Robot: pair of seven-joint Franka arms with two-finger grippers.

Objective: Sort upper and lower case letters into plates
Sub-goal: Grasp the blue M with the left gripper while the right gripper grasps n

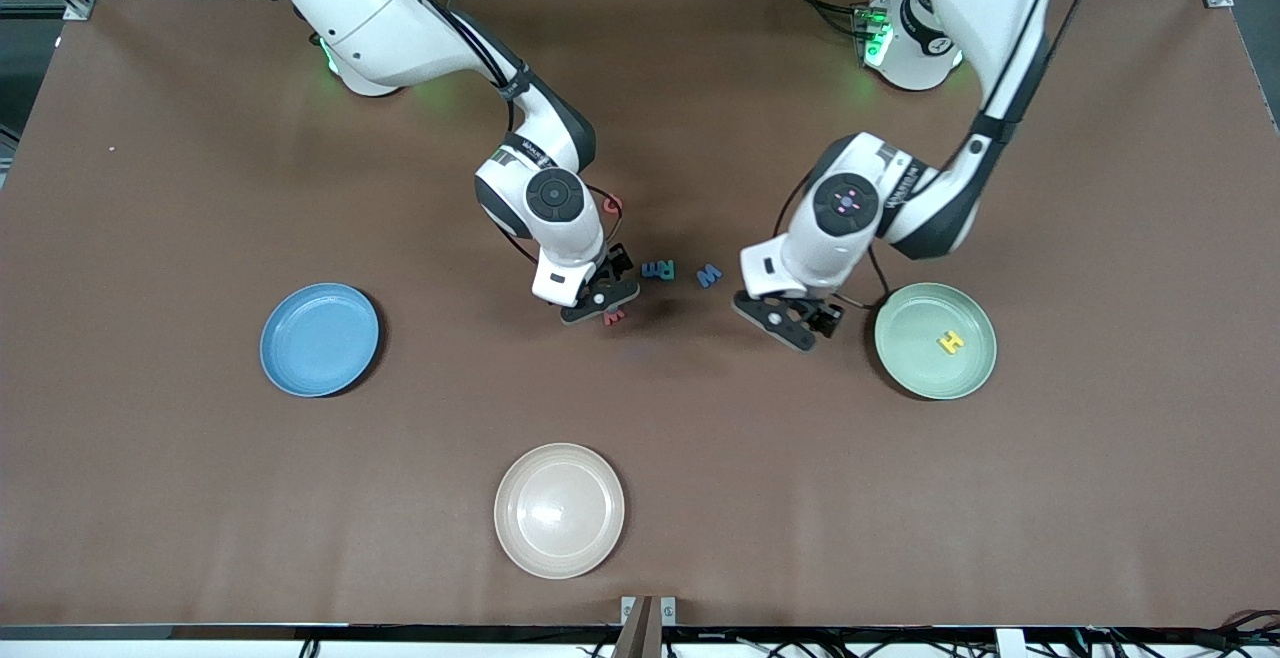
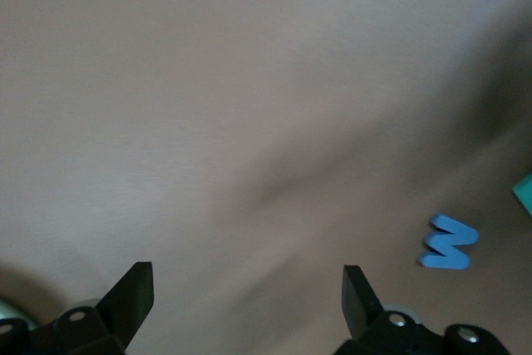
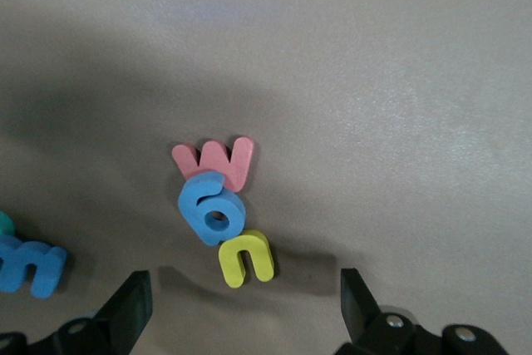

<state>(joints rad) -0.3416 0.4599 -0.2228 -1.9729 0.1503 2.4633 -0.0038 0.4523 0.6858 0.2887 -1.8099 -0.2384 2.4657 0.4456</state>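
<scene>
While the right gripper (image 1: 600,300) hangs low over a cluster of three letters at table centre, its fingers (image 3: 129,309) are seen spread wide with nothing gripped. In the right wrist view the cluster is found in the gap between the fingertips, just ahead of them: red w (image 3: 218,164), blue letter (image 3: 208,209) and yellow n (image 3: 245,257), chained in touching contact. The blue letter's identity cannot be told.

From the cluster, in the front view:
- blue m (image 1: 650,269) and teal R (image 1: 665,268) are set side by side at about 1 o'clock, near
- blue W (image 1: 709,275) is set at about 2 o'clock, apart from that pair
- red c (image 1: 612,204) is seen at 12 o'clock, beside the right arm's wrist

The left gripper (image 1: 800,323) is held over bare table (image 1: 200,188) between the blue W and the green plate (image 1: 900,363), fingers (image 2: 133,293) open, nothing between them. The blue W lies outside the finger gap, off to one side.

Plates, from table centre:
- green plate at 3 o'clock, toward the left arm's end; yellow H (image 1: 950,342) is lying in it
- blue plate (image 1: 280,363) at 9 o'clock, toward the right arm's end
- cream plate (image 1: 520,548) at 6 o'clock
</scene>
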